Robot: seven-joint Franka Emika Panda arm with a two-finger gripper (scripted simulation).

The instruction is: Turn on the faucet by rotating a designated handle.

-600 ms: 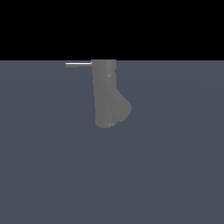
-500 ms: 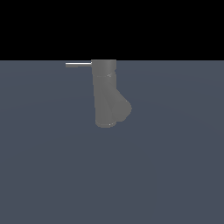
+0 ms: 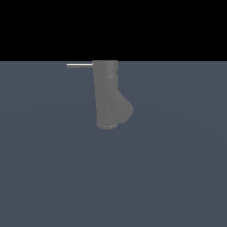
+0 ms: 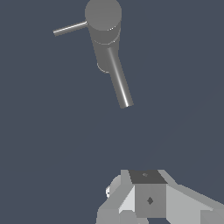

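The faucet [image 3: 105,91] is standing upright on a flat, dull blue-grey surface [image 3: 177,177], a little above the middle of the exterior view. Its body is a plain matte grey cylinder with a flat round top, and a short stubby spout [image 3: 122,111] is branching off its upper part and pointing down toward the exterior view's right. In the wrist view the same faucet [image 4: 104,26] is showing its round cap from above, and the spout [image 4: 119,81] is looking longer there, like a smooth tube with a soft shine along one side. The handle [image 3: 80,65] is a thin, straight, light-grey rod that is sticking out sideways from the top of the body toward the exterior view's left; it is much thinner than the body and is lying level. In the wrist view the handle [image 4: 70,28] is also catching some light. The hand [image 4: 148,199] is showing only in the wrist view, as white and grey angular blocks at the edge of the picture, well apart from the faucet. It is holding nothing, but I cannot tell how far it is open, because the fingertips are not showing.
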